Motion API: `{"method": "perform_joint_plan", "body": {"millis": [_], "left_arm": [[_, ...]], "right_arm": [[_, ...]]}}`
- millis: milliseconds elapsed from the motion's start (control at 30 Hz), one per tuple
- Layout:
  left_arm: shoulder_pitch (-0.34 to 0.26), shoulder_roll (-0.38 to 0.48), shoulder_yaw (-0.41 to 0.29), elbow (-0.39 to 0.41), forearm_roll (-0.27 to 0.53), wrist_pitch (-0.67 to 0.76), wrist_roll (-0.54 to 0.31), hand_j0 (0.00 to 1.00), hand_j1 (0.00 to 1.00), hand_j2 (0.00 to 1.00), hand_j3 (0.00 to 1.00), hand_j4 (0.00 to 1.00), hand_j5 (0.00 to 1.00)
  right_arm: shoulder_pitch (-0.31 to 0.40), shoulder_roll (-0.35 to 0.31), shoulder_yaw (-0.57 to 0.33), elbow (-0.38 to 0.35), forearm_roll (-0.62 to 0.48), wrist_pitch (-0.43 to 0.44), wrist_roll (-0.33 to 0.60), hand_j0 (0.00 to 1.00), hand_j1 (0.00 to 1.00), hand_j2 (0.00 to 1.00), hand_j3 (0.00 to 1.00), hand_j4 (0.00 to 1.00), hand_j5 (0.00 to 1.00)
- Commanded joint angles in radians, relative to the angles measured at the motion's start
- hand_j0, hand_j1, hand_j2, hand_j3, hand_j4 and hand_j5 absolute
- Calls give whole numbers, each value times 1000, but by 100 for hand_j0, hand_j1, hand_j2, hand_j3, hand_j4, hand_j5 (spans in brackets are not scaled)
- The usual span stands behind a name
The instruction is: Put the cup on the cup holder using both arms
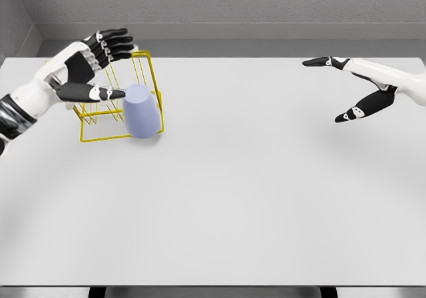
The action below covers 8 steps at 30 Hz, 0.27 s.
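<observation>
At far left: cup (142, 111) sitting inverted on holder (100, 122); left hand (93, 62) spread beside it, right hand (359, 88) spread, well apart. I am judging: retreat gently, avoid nudging.

Cup (142, 111) inverted in holder (150, 64), far-left of table (253, 191), left hand (90, 62) above, right hand (363, 85) far right.

Yellow wire rack (136, 65) and cup (142, 111) crowd my left hand (90, 62); bare table (266, 178) beneath my right hand (363, 85).
</observation>
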Motion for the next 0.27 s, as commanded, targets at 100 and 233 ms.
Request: {"method": "perform_joint_plan", "body": {"millis": [100,233], "left_arm": [[120,151,100,-162,124,-6,0,100,100,100,100,100,100],[158,163,119,-201,138,-6,0,100,100,100,100,100,100]], "right_arm": [[0,-2,-1,0,-7,2,0,100,100,100,100,100,100],[2,-2,-1,0,-7,1,0,100,100,100,100,100,100]]}}
